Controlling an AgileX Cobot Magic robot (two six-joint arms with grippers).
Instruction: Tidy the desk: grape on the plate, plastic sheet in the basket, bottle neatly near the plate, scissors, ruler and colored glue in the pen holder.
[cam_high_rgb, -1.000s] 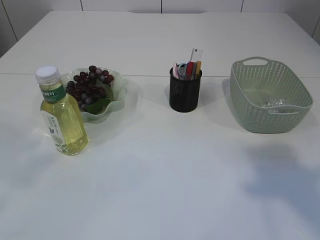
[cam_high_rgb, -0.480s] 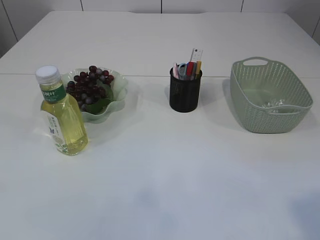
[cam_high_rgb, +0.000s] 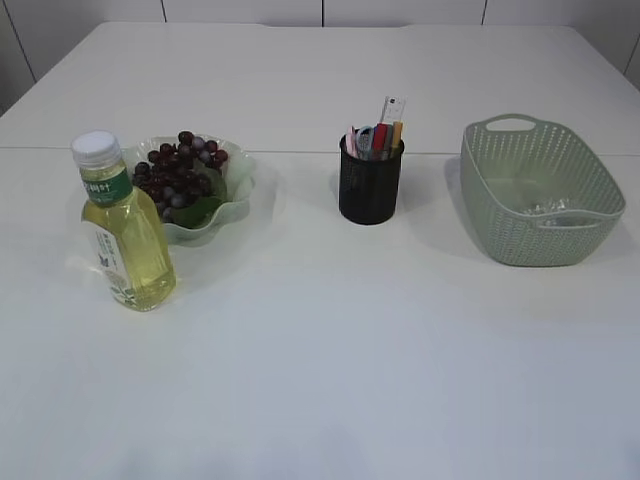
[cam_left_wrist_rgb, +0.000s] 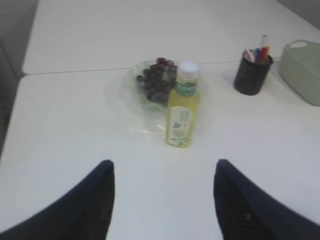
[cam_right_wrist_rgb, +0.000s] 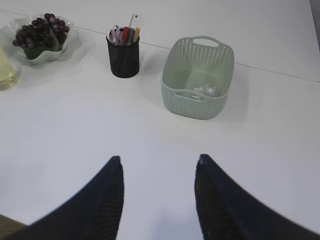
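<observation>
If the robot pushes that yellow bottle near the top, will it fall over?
Probably, yes. The bottle stands upright, tall and narrow toward its white cap, so a push up high would likely tip it. It looks nearly full of yellow liquid, so it may feel heavy for its size. Its rounded body could roll toward the plate of grapes.

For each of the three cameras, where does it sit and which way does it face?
Exterior view: in front, above table height, slanting down at bottle, grape plate, pen holder, basket; no robot part shows.
Left wrist view: above the table's left near part, facing the bottle; open left hand shows.
Right wrist view: above the right near part, facing the basket; open right hand shows.
All three share the pen holder.
</observation>
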